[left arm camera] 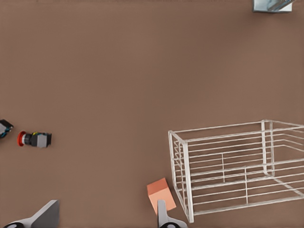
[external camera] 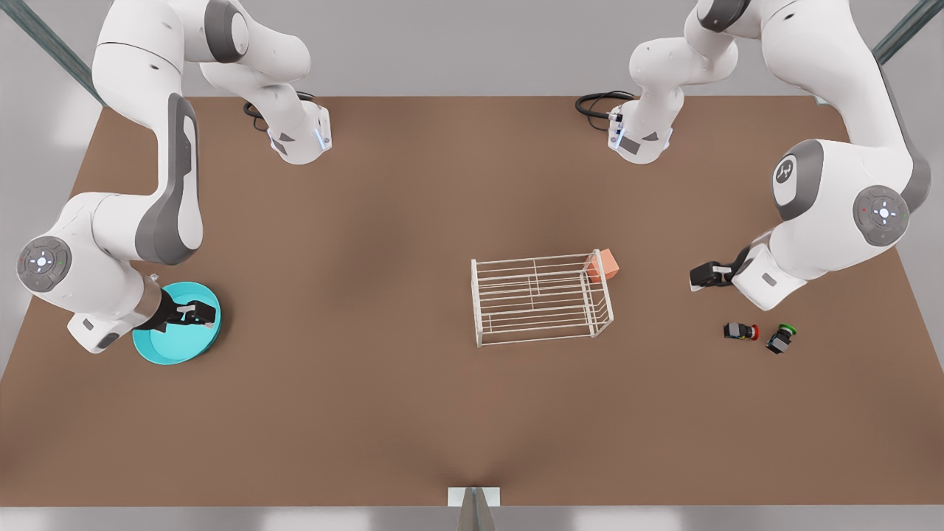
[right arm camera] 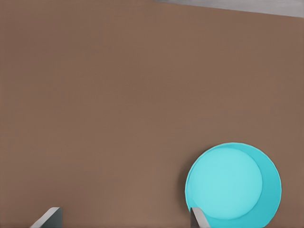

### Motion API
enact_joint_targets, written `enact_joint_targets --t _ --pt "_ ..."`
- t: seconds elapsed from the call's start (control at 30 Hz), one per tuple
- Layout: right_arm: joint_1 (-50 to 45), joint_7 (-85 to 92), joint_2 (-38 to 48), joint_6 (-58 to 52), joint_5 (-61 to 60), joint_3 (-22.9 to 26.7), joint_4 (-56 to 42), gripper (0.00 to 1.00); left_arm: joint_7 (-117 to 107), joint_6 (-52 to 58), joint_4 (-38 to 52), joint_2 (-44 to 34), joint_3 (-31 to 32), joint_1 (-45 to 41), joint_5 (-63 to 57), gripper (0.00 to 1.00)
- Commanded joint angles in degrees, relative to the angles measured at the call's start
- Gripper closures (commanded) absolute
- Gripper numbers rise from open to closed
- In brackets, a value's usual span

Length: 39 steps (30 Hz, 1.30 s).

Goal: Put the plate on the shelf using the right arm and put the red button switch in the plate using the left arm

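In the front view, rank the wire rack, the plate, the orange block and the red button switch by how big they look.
1. Wire rack
2. Plate, partly covered by the right gripper
3. Orange block, partly behind the rack
4. Red button switch

plates 1 (external camera: 166, 346) | wire shelves 1 (external camera: 542, 299) | button switches 2 (external camera: 740, 331) (external camera: 780, 340) | orange blocks 1 (external camera: 603, 265) | arms 2 (external camera: 147, 192) (external camera: 841, 192)

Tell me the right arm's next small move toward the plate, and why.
Probably lower the right pincer so one finger drops inside the plate's rim and one outside, then close. The pincer is open above the plate's edge, and the plate lies on the table, far from the shelf. The left pincer waits beside the red button switch.
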<state>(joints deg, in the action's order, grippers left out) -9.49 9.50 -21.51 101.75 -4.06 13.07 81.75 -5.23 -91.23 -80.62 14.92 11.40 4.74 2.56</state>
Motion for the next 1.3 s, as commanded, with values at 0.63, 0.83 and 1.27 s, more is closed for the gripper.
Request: enact_joint_targets --t 0.63,0.83,1.27 --pt "11.8 29.2 0.6 11.7 -2.7 -0.7 19.7 0.00 -4.9 -0.9 0.5 3.8 0.5 -0.3 -2.5 0.00" --pt "18.8 51.1 -3.2 23.0 -8.9 -0.7 21.3 0.00 -5.5 0.4 -0.5 3.2 -0.8 2.8 -2.3 0.00" --pt "36.2 57.9 -16.2 25.9 -9.6 -9.6 10.9 0.00 -6.5 3.2 -1.5 2.7 -1.1 5.1 -1.9 0.00"
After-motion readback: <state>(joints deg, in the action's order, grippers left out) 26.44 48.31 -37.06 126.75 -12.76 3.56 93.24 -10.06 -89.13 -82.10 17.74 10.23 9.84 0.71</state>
